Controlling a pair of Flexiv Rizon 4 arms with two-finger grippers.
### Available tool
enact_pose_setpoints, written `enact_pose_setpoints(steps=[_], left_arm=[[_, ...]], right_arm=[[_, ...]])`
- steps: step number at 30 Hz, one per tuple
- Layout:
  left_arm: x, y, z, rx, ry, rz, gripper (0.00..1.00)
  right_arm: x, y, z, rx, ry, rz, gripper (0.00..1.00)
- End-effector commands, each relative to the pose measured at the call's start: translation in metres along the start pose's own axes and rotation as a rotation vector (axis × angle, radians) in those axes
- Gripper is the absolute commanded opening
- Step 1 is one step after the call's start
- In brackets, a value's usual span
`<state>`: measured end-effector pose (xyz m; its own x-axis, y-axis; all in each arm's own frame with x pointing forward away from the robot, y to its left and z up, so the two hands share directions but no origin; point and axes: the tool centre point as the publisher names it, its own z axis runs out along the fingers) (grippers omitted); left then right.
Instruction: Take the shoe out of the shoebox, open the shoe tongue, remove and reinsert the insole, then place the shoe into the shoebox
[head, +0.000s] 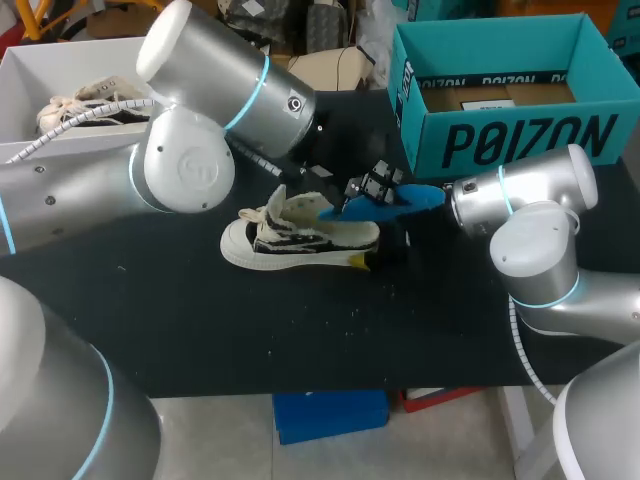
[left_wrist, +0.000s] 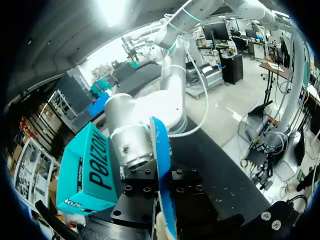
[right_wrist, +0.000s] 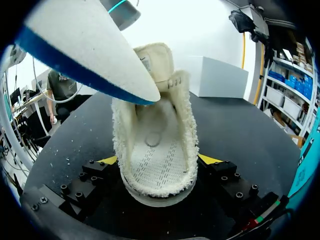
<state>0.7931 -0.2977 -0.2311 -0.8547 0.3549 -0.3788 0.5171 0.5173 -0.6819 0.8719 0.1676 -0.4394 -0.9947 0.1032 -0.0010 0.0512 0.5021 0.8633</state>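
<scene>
A white and black sneaker (head: 300, 238) with fleece lining lies on its sole in the middle of the black table (head: 200, 330), toe to the left. My right gripper (head: 383, 258) is shut on its heel. In the right wrist view the heel (right_wrist: 157, 165) sits between the fingers (right_wrist: 210, 159), touched from both sides. My left gripper (head: 365, 188) hangs just above the shoe's opening, shut on a blue insole (head: 400, 200). That insole (right_wrist: 85, 50) tilts toe-down over the shoe's mouth. The left wrist view has the insole (left_wrist: 162, 165) edge-on between the jaws.
The open teal shoebox (head: 510, 140) stands at the back right, close behind my right arm (head: 530, 210). A white box (head: 30, 70) with another shoe (head: 90, 105) is at the back left. White crumbs dot the table near the front.
</scene>
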Motion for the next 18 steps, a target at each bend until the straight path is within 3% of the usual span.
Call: enact_pose_setpoints(steps=[1,9,13,18], left_arm=[[0.001,0.001,0.0,0.003,-0.002,0.003,0.0],[0.001,0.001,0.0,0.003,-0.002,0.003,0.0],[0.014,-0.013,-0.021,0.151,-0.033,-0.137,0.0],[0.014,-0.034,-0.047,0.282,-0.067,-0.21,0.0]], right_arm=[[-0.001,-0.001,0.003,0.001,0.0,0.001,0.0],[-0.001,-0.001,0.003,0.001,0.0,0.001,0.0],[-0.001,-0.001,0.003,0.001,0.0,0.001,0.0],[-0.001,-0.001,0.003,0.001,0.0,0.001,0.0]])
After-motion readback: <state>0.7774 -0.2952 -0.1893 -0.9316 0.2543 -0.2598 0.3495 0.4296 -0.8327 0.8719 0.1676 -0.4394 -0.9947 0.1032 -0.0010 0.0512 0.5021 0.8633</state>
